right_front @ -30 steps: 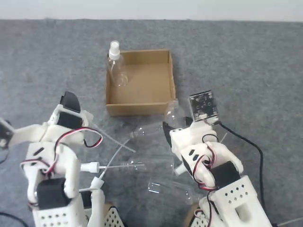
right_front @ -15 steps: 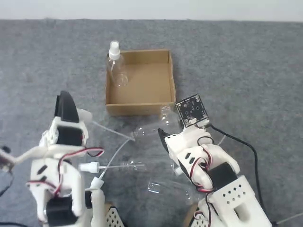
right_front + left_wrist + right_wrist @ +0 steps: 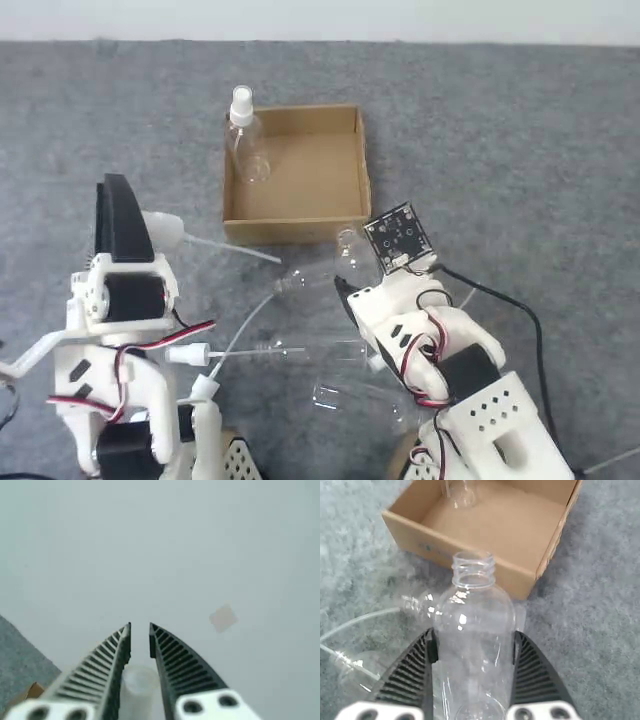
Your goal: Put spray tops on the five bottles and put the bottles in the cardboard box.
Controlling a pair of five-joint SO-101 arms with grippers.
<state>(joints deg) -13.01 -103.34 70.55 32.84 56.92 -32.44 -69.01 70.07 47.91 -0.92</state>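
My left gripper (image 3: 140, 225) is raised at the left, shut on a white spray top (image 3: 165, 228) whose thin tube slants towards the box. In the left wrist view the cap (image 3: 135, 685) sits between the nearly closed fingers of my left gripper (image 3: 140, 630). My right gripper (image 3: 473, 636) is shut on an upright clear bottle (image 3: 472, 615) with an open neck, just in front of the cardboard box (image 3: 450, 545). From above, that bottle (image 3: 350, 243) stands near the box's (image 3: 295, 230) front right corner. A capped bottle (image 3: 243, 135) stands in the box's far left corner.
Three clear bottles lie on the grey carpet between the arms: one (image 3: 310, 275) by the box front, one (image 3: 300, 350) with a spray top (image 3: 190, 352) at its neck, one (image 3: 360, 395) nearest the bases. A loose spray top (image 3: 205, 385) lies beside them.
My left arm has swung up and back, lifting the spray top and its tube off the carpet. My right gripper has kept its bottle nearly in place, by the box front.
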